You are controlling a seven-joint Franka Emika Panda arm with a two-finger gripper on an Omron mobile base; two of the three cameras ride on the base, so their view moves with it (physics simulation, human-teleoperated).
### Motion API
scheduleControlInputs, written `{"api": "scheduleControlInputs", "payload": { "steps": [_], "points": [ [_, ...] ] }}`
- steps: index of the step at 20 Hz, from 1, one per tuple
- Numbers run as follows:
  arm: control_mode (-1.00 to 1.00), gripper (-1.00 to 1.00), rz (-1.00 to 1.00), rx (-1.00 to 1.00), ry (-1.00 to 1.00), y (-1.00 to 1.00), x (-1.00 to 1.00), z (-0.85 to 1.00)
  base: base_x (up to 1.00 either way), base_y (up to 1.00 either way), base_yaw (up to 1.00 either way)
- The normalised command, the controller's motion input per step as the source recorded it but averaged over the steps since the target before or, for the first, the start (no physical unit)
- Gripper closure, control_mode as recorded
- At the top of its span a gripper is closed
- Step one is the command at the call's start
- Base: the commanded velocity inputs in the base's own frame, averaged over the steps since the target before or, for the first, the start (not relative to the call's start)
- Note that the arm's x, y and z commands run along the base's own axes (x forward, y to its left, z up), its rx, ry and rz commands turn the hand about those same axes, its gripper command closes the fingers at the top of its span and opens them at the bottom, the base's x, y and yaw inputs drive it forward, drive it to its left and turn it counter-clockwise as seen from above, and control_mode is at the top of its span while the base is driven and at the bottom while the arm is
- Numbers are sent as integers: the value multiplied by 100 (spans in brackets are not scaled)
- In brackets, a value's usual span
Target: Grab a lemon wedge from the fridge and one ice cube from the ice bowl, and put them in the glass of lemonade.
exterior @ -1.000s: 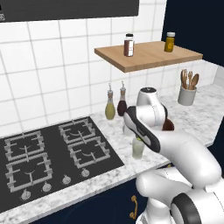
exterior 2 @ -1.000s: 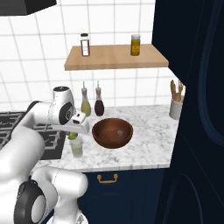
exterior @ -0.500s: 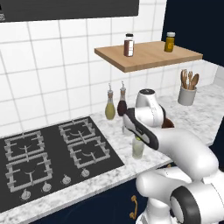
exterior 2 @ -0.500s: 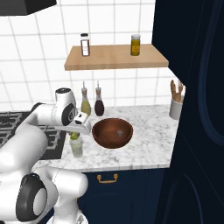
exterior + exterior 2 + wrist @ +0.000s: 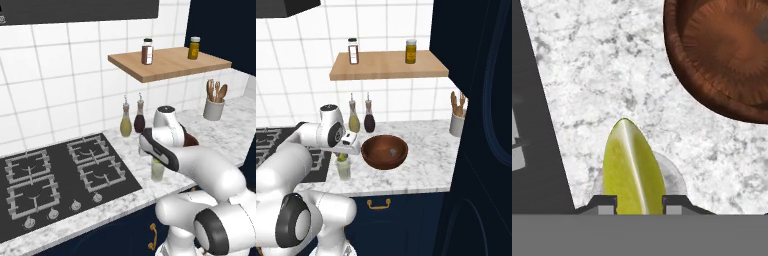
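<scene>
Nearest the camera in the hand view, the hand (image 5: 639,204) is clamped on the lemon wedge (image 5: 632,167): the two dark finger tips sit tight against its flanks, and the wedge's long axis runs straight out away from the hand, pointed tip leading. Directly beyond and below the wedge shows the pale round rim of the glass of lemonade (image 5: 673,175), so the wedge hangs over the glass mouth, slightly off toward the stove side by my reading. In the right base view the hand (image 5: 344,154) sits just above the glass of lemonade (image 5: 344,169), the yellow wedge (image 5: 342,157) between hand and rim; whether the tip is already inside the rim I cannot tell. In the left base view the glass (image 5: 158,170) stands on the marble worktop (image 5: 210,130) near its front edge, just beside the black hob (image 5: 55,175), with the arm lying across it. Judgement: the coming move turns on this vertical line-up; the drop is nearly straight down, and since the wedge is long relative to the glass mouth, release should go tip-first, with a small nudge toward centre. Just beside the glass, toward the fridge side, sits the ice bowl (image 5: 384,151), touching nothing; the ice step looks not yet done. Farther back stand two spouted bottles (image 5: 361,119) against the tiled wall, a utensil holder (image 5: 457,122), and a wooden shelf (image 5: 388,65) with two jars.
</scene>
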Motion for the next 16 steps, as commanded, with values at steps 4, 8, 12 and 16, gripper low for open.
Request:
{"api": "scheduleControlInputs", "payload": {
  "steps": [4,8,12,16],
  "points": [
    [-100,100,0,0,-7,0,0,-1,0,0,0],
    [-100,100,0,0,0,0,0,-6,0,0,0],
    [-100,100,0,0,0,0,0,0,0,0,0],
    [-100,-100,0,0,0,0,0,0,0,0,0]
  ]
}}
